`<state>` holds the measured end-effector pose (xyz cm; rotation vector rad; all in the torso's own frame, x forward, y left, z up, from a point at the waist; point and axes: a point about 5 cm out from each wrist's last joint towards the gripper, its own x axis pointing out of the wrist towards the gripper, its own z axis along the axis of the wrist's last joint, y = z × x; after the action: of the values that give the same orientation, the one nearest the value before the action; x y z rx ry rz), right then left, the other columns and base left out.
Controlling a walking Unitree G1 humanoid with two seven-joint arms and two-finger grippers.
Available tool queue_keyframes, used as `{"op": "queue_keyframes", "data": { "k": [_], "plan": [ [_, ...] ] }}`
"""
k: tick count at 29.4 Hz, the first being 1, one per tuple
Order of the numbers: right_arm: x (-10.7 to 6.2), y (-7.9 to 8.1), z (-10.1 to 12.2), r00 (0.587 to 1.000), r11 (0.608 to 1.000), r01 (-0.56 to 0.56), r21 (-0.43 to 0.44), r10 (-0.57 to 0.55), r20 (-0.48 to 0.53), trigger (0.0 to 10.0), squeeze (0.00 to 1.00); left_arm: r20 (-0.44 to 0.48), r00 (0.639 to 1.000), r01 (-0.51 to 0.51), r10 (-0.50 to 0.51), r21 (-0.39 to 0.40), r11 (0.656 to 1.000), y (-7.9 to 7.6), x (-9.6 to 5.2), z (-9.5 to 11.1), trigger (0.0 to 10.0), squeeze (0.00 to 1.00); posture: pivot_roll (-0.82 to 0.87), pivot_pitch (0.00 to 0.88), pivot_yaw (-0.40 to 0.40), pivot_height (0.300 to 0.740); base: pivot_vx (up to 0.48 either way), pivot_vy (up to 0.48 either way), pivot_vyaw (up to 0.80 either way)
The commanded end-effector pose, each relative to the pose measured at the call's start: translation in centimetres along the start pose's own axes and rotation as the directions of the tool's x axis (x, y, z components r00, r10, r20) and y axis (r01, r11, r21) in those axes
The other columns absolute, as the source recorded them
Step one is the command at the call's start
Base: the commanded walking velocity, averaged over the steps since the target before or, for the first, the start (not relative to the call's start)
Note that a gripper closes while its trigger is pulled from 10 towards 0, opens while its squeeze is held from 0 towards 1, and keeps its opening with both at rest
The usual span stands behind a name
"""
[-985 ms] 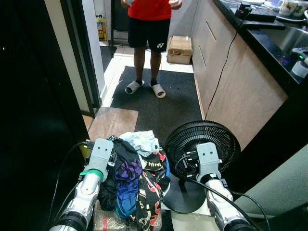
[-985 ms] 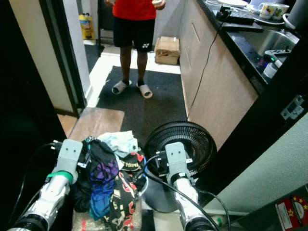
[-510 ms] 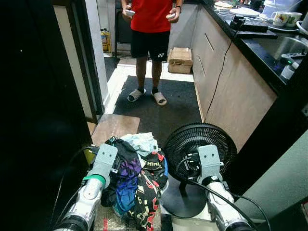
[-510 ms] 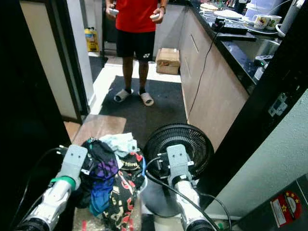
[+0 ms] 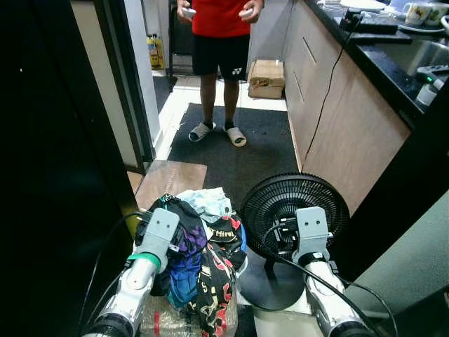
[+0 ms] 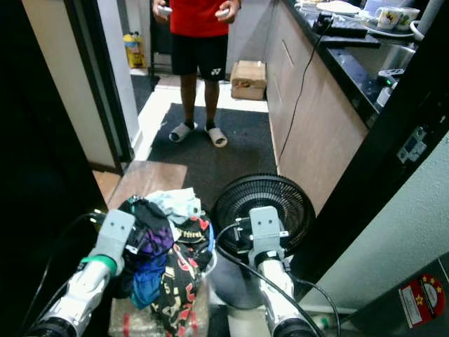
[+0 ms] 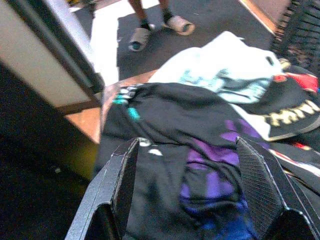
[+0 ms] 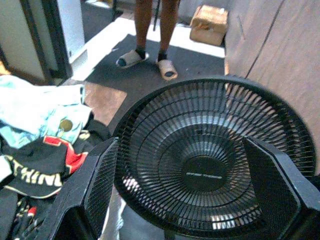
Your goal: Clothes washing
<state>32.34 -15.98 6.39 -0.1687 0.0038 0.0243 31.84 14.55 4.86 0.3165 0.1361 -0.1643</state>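
Note:
A heap of clothes [image 5: 200,242] lies on a wrapped box just ahead: a dark garment with purple print [image 7: 200,150], a pale blue-white piece [image 7: 225,65] and a black one with red and lettering [image 5: 223,235]. My left gripper [image 7: 190,187] is open, one finger on each side of the dark garment at the heap's left edge. I cannot tell whether it touches the cloth. My left arm [image 5: 144,263] reaches to the heap. The right gripper [image 8: 187,197] is open with nothing in it and faces a black floor fan [image 5: 295,210] beside the heap.
A person in a red shirt and black shorts [image 5: 221,42] stands on a dark mat [image 5: 242,151] down the corridor. Wooden cabinets under a dark counter [image 5: 351,112] line the right side. On the left is a door frame [image 5: 133,91]. A cardboard box [image 5: 266,77] sits far back.
The whole picture shifts as my head moves. The left arm moves a little to the right over the heap, the right arm keeps the same pose against the fan, and the person stays in place.

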Motion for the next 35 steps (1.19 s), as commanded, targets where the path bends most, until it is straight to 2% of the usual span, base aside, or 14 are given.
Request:
{"op": "queue_keyframes", "data": {
  "k": [1,7,10,14,15,19,20,22,24,26,28,30,34,35],
  "plan": [
    [-0.3,0.1,-0.8,0.999,1.000,-0.010,-0.002,0.010,-0.045,10.0,0.00,-0.021,0.999,0.025,-0.024,0.010,1.000,-0.4,-0.4,-0.6,10.0,0.00,0.01,0.123,0.039,0.740,0.000,0.000,0.00],
    [-0.5,0.0,-2.5,0.981,0.996,-0.058,-0.073,0.044,-0.189,10.0,0.00,-0.102,0.994,0.042,-0.043,-0.004,0.999,-0.4,-1.0,-2.0,10.0,0.00,0.02,0.160,0.043,0.740,0.000,0.000,0.00],
    [-0.3,0.0,-2.2,0.982,0.994,-0.072,-0.081,0.056,-0.182,10.0,0.00,-0.128,0.990,0.060,-0.061,-0.017,0.998,-0.4,-1.0,-2.1,10.0,0.00,0.03,0.171,0.045,0.740,0.000,0.000,0.00],
    [0.7,-0.5,-0.3,0.996,0.999,-0.035,-0.037,0.032,-0.084,10.0,0.00,-0.145,0.986,0.091,-0.086,0.027,0.995,-0.6,-0.3,-1.8,10.0,0.00,0.03,0.179,0.038,0.740,0.000,0.000,0.00],
    [0.8,-0.6,0.0,0.997,0.999,-0.024,-0.032,0.022,-0.068,10.0,0.00,-0.115,0.988,0.111,-0.101,0.083,0.990,-0.8,0.2,-1.0,10.0,0.00,0.02,0.184,0.032,0.740,0.000,0.000,0.00],
    [1.0,-0.8,0.3,0.998,0.999,-0.013,-0.029,0.011,-0.054,10.0,0.00,-0.084,0.989,0.133,-0.122,0.150,0.980,-1.0,0.8,0.0,10.0,0.00,0.02,0.184,0.032,0.740,0.000,0.000,0.00],
    [1.0,-0.8,0.3,0.998,0.999,-0.015,-0.034,0.013,-0.056,10.0,0.00,-0.044,0.983,0.184,-0.179,0.270,0.945,-1.4,1.9,1.9,10.0,0.00,0.01,0.185,0.034,0.740,0.000,0.000,0.00],
    [1.0,-0.8,0.3,0.998,0.999,-0.015,-0.034,0.013,-0.056,10.0,0.00,-0.044,0.983,0.184,-0.179,0.270,0.945,-1.4,1.9,1.9,10.0,0.00,0.01,0.185,0.034,0.740,0.000,0.000,0.00],
    [0.8,-0.9,0.0,0.998,0.999,-0.016,-0.040,0.013,-0.063,10.0,0.00,-0.063,0.971,0.238,-0.231,0.365,0.900,-1.8,2.8,3.1,10.0,0.00,0.01,0.188,0.039,0.740,0.000,0.000,0.00],
    [0.6,-1.0,-0.2,0.998,0.999,-0.010,-0.037,0.008,-0.069,10.0,0.00,-0.094,0.964,0.265,-0.248,0.386,0.884,-2.0,3.1,3.4,10.0,0.00,0.00,0.195,0.050,0.740,0.000,0.000,0.00],
    [0.6,-1.0,-0.2,0.998,0.999,-0.010,-0.037,0.008,-0.069,10.0,0.00,-0.094,0.964,0.265,-0.248,0.386,0.884,-2.0,3.1,3.4,10.0,0.00,0.00,0.195,0.050,0.740,0.000,0.000,0.00],
    [0.1,-1.2,-0.7,0.997,0.999,0.003,-0.034,-0.006,-0.077,10.0,0.00,-0.155,0.958,0.281,-0.239,0.363,0.889,-2.0,3.3,2.8,10.0,0.00,-0.01,0.214,0.059,0.740,0.000,0.000,0.00],
    [-0.3,-1.5,-1.0,0.997,0.999,0.012,-0.035,-0.015,-0.079,10.0,0.00,-0.207,0.955,0.267,-0.213,0.286,0.920,-1.3,3.2,2.1,10.0,0.00,-0.01,0.233,0.059,0.740,0.000,0.000,0.00],
    [-0.3,-1.6,-1.1,0.997,0.999,0.011,-0.037,-0.015,-0.082,10.0,0.00,-0.231,0.952,0.255,-0.203,0.222,0.941,-0.9,3.1,1.7,10.0,0.00,-0.01,0.248,0.055,0.740,0.000,0.000,0.00]
  ]
}}
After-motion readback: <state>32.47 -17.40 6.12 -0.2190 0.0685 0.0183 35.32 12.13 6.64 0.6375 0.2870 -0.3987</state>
